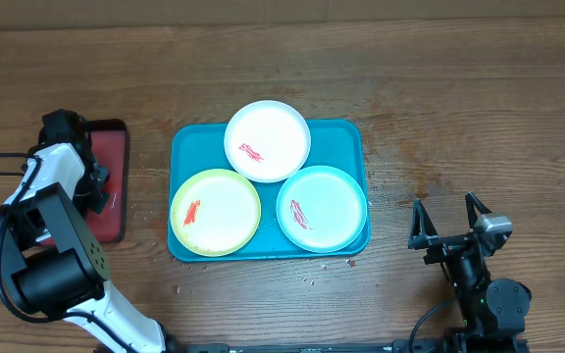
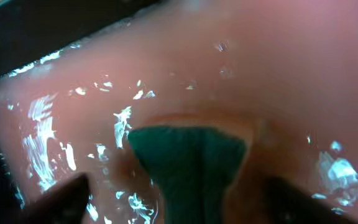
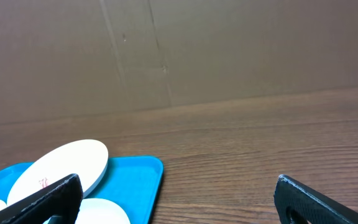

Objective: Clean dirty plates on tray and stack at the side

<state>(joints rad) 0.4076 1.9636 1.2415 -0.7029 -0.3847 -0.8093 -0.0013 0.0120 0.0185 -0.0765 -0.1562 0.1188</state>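
Three plates lie on the teal tray [image 1: 346, 137], each with a red smear: a white one [image 1: 267, 140] at the back, a yellow-green one [image 1: 215, 211] front left, and a light blue one [image 1: 321, 208] front right. My left gripper [image 1: 99, 186] is down over the pink-red tray. In the left wrist view its fingers [image 2: 176, 182] are open on either side of a dark green pad [image 2: 188, 163] that lies on the wet pink surface. My right gripper [image 1: 449, 224] is open and empty, right of the teal tray. The right wrist view shows the tray [image 3: 135, 180] and the white plate [image 3: 61, 165].
The dark-rimmed pink-red tray [image 1: 116, 157] lies at the left and is wet and shiny in the left wrist view [image 2: 278, 68]. Bare wood table [image 1: 459, 118] lies right of the teal tray. A cardboard wall [image 3: 229, 50] stands behind the table.
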